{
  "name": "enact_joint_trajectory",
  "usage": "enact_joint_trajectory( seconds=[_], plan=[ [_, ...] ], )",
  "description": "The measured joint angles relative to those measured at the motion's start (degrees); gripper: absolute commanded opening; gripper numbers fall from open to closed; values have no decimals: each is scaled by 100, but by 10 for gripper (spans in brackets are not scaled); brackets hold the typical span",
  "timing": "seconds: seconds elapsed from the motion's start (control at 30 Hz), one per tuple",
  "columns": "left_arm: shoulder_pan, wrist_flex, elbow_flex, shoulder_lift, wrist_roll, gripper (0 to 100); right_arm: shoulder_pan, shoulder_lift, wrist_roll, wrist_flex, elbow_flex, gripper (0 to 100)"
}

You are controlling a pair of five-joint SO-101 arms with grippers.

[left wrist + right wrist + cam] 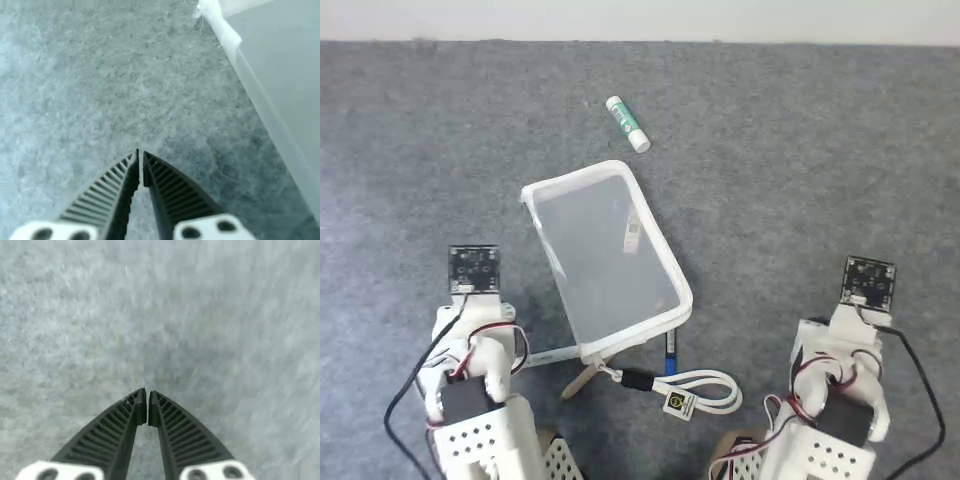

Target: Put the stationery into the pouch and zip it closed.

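In the middle of the grey table [820,150], between our two arms, lies the pouch [610,260], flat, with its near end pointing at us. It's translucent with a white trim, so we reckon it's light, floppy and a bit slick. It'll probably slide or fold rather than sit still for us. Best bet is pinching the white edging or the zip end, not the smooth panel. A white strap [715,385] loops out from the near corner and seems clipped on there, which could make a handy handle for zipping.

Count-wise, we've got one pouch and one strap. There's one glue stick [627,124], lying on its own well beyond the far end. It's a small, hard cylinder, so it'll roll if nudged, and we'd take it across the middle of the barrel. Three thin bits poke out from under the near end: one blue pen [671,352], one wooden stick [577,383] and one pale stick [545,355]. What those last two are, we can't tell. All look stiff and light, and they're half trapped under the pouch, so they need grabbing by the exposed ends.

The left gripper [140,159] has its jaws pressed together on nothing, hanging over bare table just beside the pouch's edge. The right gripper [147,397] is closed and empty as well, over plain table off to the right.
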Motion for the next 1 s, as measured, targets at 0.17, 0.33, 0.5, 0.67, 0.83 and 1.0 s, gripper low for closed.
enact_joint_trajectory(
  seconds=[0.17,0.33,0.5,0.67,0.83,1.0],
  plan=[
    [141,0,0,0,-123,12,18,0,1029,-448,-62,6],
    [149,-167,9,0,-158,12,26,0,1160,-510,-343,6],
    [149,-237,9,0,-158,12,-440,-18,1187,0,-1222,6],
    [149,-237,9,0,-158,12,-1319,-18,1187,70,-1415,6],
    [149,-237,9,0,-158,12,-2092,-53,1196,70,-1626,6],
    [149,-237,9,0,-158,12,-2655,-62,1196,158,-2189,6]
  ],
)
